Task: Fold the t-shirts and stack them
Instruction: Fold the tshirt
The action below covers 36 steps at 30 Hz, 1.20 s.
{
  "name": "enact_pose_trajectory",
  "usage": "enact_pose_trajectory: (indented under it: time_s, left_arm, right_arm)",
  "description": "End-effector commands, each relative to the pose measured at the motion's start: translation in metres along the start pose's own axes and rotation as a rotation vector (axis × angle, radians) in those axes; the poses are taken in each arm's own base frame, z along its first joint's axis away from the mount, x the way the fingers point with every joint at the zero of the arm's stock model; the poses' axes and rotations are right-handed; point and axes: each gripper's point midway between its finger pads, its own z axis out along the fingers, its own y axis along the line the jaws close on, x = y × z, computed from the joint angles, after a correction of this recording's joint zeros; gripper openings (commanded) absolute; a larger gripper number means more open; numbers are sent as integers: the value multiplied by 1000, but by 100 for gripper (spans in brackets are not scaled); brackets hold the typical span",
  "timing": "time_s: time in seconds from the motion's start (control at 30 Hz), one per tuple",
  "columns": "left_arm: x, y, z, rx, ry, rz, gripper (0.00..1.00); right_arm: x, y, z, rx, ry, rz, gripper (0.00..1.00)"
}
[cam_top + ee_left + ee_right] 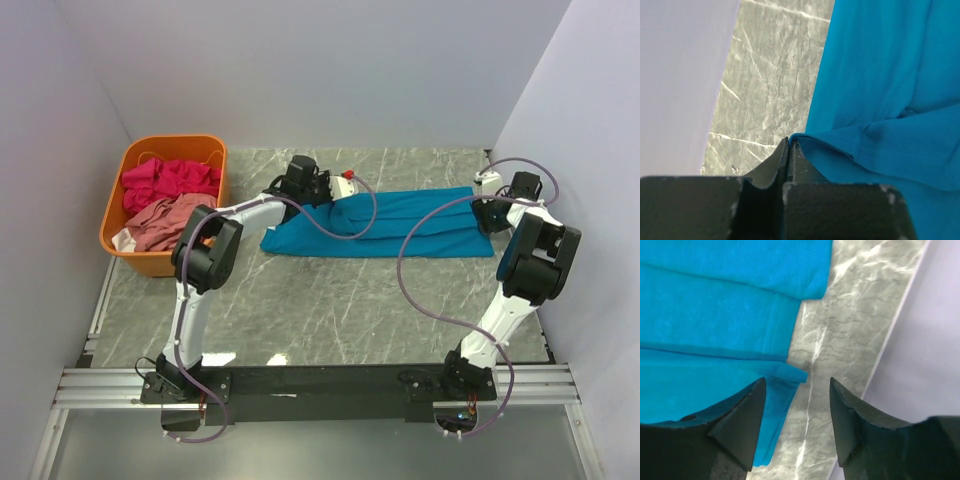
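Note:
The teal-blue t-shirt [420, 225] lies stretched out flat across the back of the marble table. My left gripper [333, 198] is at its left part; in the left wrist view the gripper [789, 141] is shut, with a raised edge of the teal-blue t-shirt [890, 75] pinched at the tips. My right gripper [487, 213] is at the shirt's right end. In the right wrist view it [797, 385] is open, one finger over the teal-blue t-shirt [715, 315], the other over bare table. The magenta-pink t-shirt [170, 178] and the salmon-pink t-shirt [165, 222] lie crumpled in the basket.
The orange basket [175, 141] stands at the back left. White walls close the back and both sides; the right wall [935, 340] is close to my right gripper. Purple cables loop over the shirt and the table.

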Motion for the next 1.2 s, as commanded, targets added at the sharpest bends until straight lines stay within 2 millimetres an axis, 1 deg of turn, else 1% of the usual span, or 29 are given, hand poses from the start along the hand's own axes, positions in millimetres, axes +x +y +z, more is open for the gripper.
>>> enact_pose_trajectory:
  time_s: [0.0,0.03,0.23,0.27,0.3,0.4,0.43,0.47,0.5,0.53,0.57,0.6,0.63,0.67,0.7,0.73,0.77,0.8,0.83,0.87,0.9,0.93,0.97,1.0,1.03,1.07,1.1,1.13,1.17]
  left_arm:
    - [-14,22,8,-66,-28,-15,3]
    - [-11,24,9,-80,-18,-16,4]
    - [4,25,19,-104,19,-36,10]
    - [4,27,20,-119,20,-36,13]
    - [8,25,22,-122,27,-45,15]
    - [15,29,24,-155,45,-72,24]
    - [16,31,25,-165,49,-81,28]
    - [18,33,25,-177,56,-95,39]
    - [21,40,25,-223,76,-136,47]
    - [20,49,24,-265,73,-163,55]
    - [21,57,23,-307,83,-189,67]
    - [15,69,22,-356,68,-248,72]
    - [17,87,13,-449,81,-290,82]
    - [15,99,7,-501,78,-330,85]
    - [4,116,-3,-559,48,-402,88]
    - [5,132,-18,-632,53,-444,94]
    - [1,142,-29,-669,37,-485,97]
    - [-12,156,-51,-724,-6,-574,100]
    - [-11,169,-69,-769,-18,-626,100]
    - [-12,171,-82,-764,-19,-673,99]
    - [-28,179,-108,-769,-81,-772,99]
    - [-25,188,-127,-774,-102,-837,100]
    - [-30,186,-137,-731,-122,-883,99]
    - [-39,184,-161,-716,-142,-972,100]
    - [-33,187,-179,-711,-146,-1017,99]
    - [-34,184,-191,-691,-154,-1052,99]
    - [-43,170,-211,-641,-173,-1107,98]
    - [-40,168,-226,-638,-181,-1127,97]
    - [-31,149,-230,-610,-152,-1146,97]
  right_arm:
    - [-46,-13,-30,75,-148,46,62]
    - [-50,-10,-34,66,-157,54,65]
    - [-60,10,-45,-6,-195,55,68]
    - [-60,14,-46,-21,-193,54,68]
    - [-59,18,-46,-37,-195,54,69]
    - [-60,30,-49,-68,-201,47,69]
    - [-61,33,-51,-75,-205,44,70]
    - [-60,37,-52,-83,-205,43,70]
    - [-59,46,-51,-101,-200,37,70]
    - [-60,51,-54,-108,-206,26,70]
    - [-60,58,-54,-125,-204,16,70]
    - [-59,72,-54,-154,-201,-1,70]
    - [-63,80,-58,-170,-213,-27,70]
    - [-64,92,-61,-208,-219,-46,71]
    - [-62,104,-62,-237,-220,-62,71]
    - [-70,119,-69,-273,-245,-126,73]
    - [-70,134,-74,-328,-257,-151,74]
    - [-71,146,-77,-358,-266,-176,75]
    - [-77,161,-86,-390,-289,-244,77]
    - [-82,170,-91,-409,-311,-277,78]
    - [-84,180,-94,-430,-330,-298,78]
    - [-91,186,-101,-432,-357,-334,79]
    - [-99,201,-106,-454,-383,-376,81]
    - [-104,207,-108,-452,-398,-392,84]
    - [-114,214,-114,-450,-429,-412,85]
    - [-120,221,-117,-455,-451,-427,85]
    - [-129,241,-122,-487,-480,-464,86]
    - [-138,249,-124,-497,-498,-448,87]
    - [-141,259,-125,-530,-494,-432,87]
